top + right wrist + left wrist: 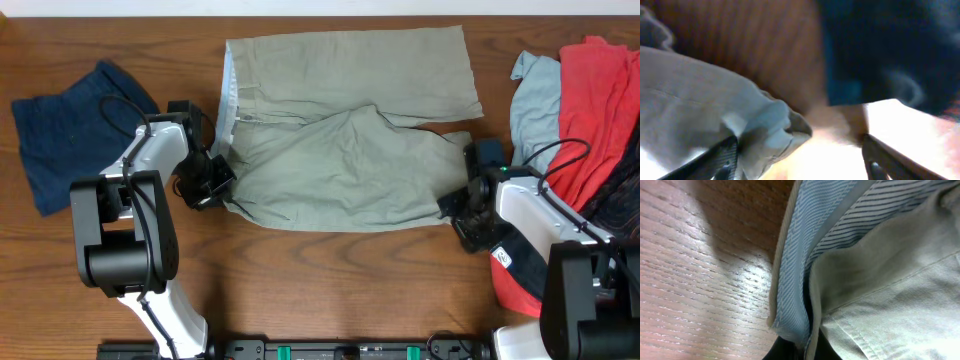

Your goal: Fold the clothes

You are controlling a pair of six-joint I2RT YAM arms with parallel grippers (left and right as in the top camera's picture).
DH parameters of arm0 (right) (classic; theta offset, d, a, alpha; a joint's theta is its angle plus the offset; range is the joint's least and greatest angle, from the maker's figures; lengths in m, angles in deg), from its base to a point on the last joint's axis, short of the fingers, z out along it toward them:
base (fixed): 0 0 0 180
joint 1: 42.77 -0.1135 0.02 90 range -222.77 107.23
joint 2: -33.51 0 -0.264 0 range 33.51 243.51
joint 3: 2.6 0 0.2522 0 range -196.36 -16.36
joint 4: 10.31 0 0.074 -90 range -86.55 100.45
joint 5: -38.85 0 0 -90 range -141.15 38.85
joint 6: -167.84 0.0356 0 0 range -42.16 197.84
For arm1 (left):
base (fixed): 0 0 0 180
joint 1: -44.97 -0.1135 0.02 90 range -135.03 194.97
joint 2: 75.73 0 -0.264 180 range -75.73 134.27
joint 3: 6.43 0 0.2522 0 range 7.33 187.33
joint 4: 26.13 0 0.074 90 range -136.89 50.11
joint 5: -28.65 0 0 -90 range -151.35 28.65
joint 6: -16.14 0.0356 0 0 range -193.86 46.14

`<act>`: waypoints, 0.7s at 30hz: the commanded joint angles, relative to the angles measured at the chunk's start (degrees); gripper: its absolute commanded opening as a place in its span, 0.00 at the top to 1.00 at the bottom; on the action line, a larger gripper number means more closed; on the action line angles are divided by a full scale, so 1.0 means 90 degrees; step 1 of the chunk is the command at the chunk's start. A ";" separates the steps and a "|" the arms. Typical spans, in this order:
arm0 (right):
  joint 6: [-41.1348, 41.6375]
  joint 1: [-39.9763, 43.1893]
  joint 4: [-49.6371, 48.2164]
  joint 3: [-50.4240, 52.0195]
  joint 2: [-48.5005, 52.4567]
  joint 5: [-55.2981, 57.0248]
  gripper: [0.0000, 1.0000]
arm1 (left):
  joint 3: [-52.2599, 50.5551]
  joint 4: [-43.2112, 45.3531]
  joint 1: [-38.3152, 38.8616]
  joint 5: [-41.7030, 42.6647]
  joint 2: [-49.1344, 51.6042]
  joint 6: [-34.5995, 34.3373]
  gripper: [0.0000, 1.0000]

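The khaki shorts (350,150) lie in the middle of the table, the two legs spread side by side, with the pale blue waistband lining at the left. My left gripper (212,182) sits at the lower left waistband corner. In the left wrist view its dark fingers (807,352) pinch the blue-lined waistband edge (795,280). My right gripper (455,205) is at the lower right leg hem. In the right wrist view its fingers (800,160) are spread wide, and the hem corner (770,125) lies against the left finger, not clamped.
Navy shorts (70,125) lie crumpled at the far left. A pile with a light-blue garment (535,100), a red garment (600,100) and a black garment (620,200) sits at the right edge, close to the right arm. Bare wooden table (320,290) shows in front.
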 commanded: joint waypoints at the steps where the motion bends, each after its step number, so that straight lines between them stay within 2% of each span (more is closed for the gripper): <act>1: 0.0121 -0.0146 -0.0112 0.0362 0.0233 0.0053 0.45 | -0.0075 -0.0036 -0.0027 -0.0199 0.0010 -0.0012 0.94; 4: -0.0002 -0.0146 -0.0063 0.0376 0.0233 0.0053 0.69 | -0.0075 -0.0061 -0.0027 -0.0204 0.0010 -0.0010 0.94; 6: -0.0330 -0.0146 -0.0061 0.0374 0.0231 0.0051 0.92 | -0.0070 -0.0126 -0.0032 -0.0279 0.0010 -0.0010 0.94; 7: -0.0510 -0.0146 -0.0058 0.0374 0.0231 0.0051 0.99 | -0.0070 -0.0163 -0.0034 -0.0333 0.0000 -0.0010 0.94; 11: -0.1239 -0.0061 -0.0015 0.0342 0.0228 0.0053 0.99 | -0.0058 -0.0381 -0.0034 -0.0517 -0.0204 0.0012 0.94; 15: -0.1562 0.0231 0.0338 0.0080 0.0124 0.0056 0.99 | -0.0058 -0.0619 -0.0034 -0.0729 -0.0789 0.0041 0.94; 21: -0.2446 0.0760 0.0981 -0.0585 -0.0775 0.0177 0.99 | -0.0058 -0.0928 -0.0034 -0.0869 -0.2040 0.0223 0.94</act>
